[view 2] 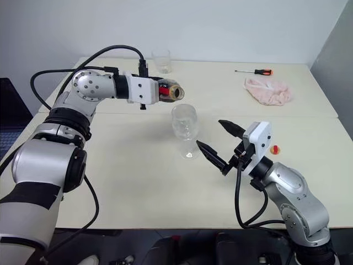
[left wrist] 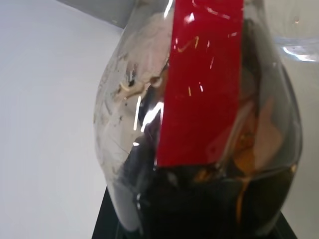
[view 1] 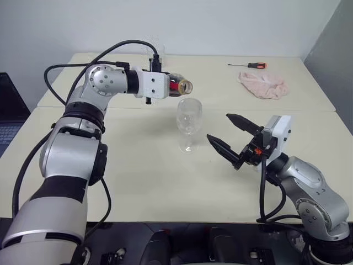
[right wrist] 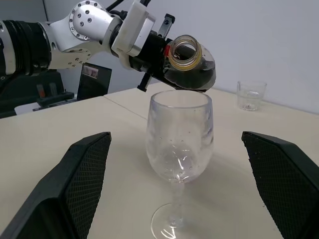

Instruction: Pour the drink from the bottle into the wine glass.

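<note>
The left arm reached forward, raised, with its elbow bent. Its wrist was turned toward the right. The left gripper (view 1: 172,85) was closed tight on the bottle (view 1: 181,85) and held it lying on its side. The right arm sat low and bent. The right gripper (view 1: 227,134) pointed left, fingers wide apart, holding nothing.

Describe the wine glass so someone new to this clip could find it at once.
Start at the cream table and look to its middle, between the two arms. The wine glass stands upright there, right under the mouth of the tilted bottle. Its stem and foot set it apart from the short stemless tumbler at the far edge.
</note>
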